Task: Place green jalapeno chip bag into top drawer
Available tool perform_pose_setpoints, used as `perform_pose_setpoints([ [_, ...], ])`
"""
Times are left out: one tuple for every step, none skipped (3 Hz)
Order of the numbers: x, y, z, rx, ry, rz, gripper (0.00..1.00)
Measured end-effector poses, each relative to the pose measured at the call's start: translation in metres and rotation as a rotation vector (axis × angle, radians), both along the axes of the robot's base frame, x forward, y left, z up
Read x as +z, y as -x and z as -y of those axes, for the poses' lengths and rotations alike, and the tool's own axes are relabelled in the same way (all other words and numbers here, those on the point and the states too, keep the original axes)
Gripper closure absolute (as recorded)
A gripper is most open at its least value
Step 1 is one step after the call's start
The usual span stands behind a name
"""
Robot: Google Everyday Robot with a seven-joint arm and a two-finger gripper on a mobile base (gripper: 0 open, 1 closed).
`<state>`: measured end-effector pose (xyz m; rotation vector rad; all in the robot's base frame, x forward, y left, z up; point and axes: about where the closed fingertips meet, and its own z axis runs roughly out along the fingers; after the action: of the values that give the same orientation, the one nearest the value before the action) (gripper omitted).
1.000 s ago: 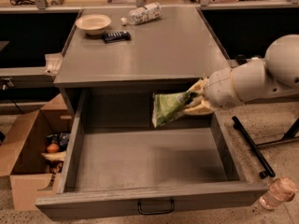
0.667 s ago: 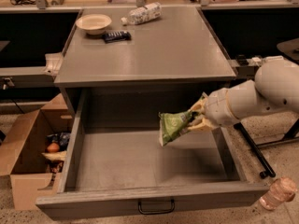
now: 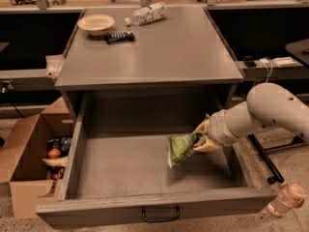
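The green jalapeno chip bag (image 3: 179, 149) hangs inside the open top drawer (image 3: 145, 211), just above the right part of its floor. My gripper (image 3: 199, 140) is starting to open at the bag's upper right corner. It reaches in over the drawer's right wall from the white arm (image 3: 260, 115) on the right. The drawer is pulled fully out, with its black handle (image 3: 160, 214) on the front panel facing the camera.
On the cabinet top (image 3: 159, 47) stand a beige bowl (image 3: 96, 24), a small dark packet (image 3: 119, 36) and a white-and-clear bottle (image 3: 146, 14). An open cardboard box (image 3: 29, 163) with items stands on the floor at the left. A plastic bottle (image 3: 286, 199) lies at the lower right.
My gripper has lowered the green bag from just under the cabinet top down into the drawer, and the arm has dropped with it.
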<state>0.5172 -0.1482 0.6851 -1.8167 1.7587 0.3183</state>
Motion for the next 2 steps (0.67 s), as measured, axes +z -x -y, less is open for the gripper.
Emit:
perform_pose_setpoints([
  [0.0,0.0,0.0,0.0,0.0,0.0,0.64],
  [0.0,0.0,0.0,0.0,0.0,0.0,0.41],
])
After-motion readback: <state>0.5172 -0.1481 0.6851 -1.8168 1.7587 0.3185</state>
